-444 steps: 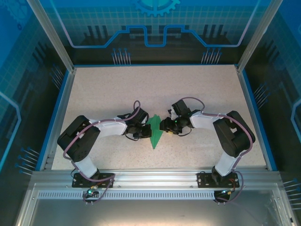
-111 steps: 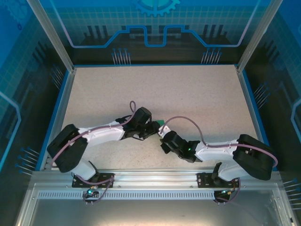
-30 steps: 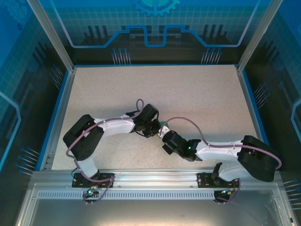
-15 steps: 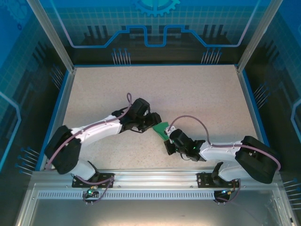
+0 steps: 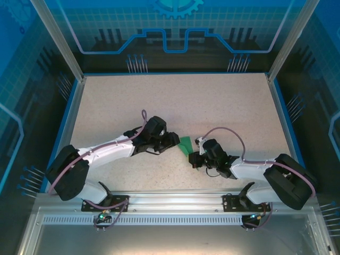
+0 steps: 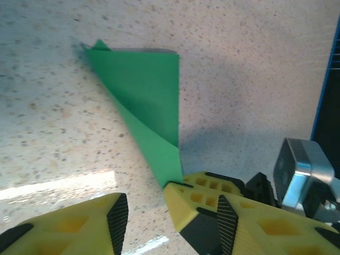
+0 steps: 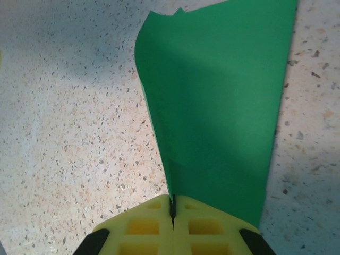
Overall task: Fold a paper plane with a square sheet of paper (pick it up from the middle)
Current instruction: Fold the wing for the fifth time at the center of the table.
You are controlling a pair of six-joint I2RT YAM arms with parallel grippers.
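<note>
- Right wrist view: the right gripper [image 7: 172, 204] presses its yellow pads together on the narrow end of the bright-green folded sheet of paper [image 7: 218, 90]. The paper fans out ahead over the speckled beige tabletop [image 7: 69, 133].
- Both arms reach low and inward, forearms nearly flat. They meet about midway across the tabletop, nearer its near edge than its far edge, with the paper between the two grippers.
- The left gripper [image 6: 143, 199] comes in from the left with its jaws apart and nothing between them. One yellow fingertip sits at, or just beside, the paper's lower point.
- Slip or tear: the pinch covers very little of the thin sheet. A pull or twist from the right arm would likely drag the paper free or rip it.
- Crooked crease: the layers gape slightly at the far corner. If the left jaws close off the fold line, they could press the layers out of register.
- Nudge or collision: the grippers sit near each other, so a careless left approach might shove the paper sideways or strike the right fingers.
</note>
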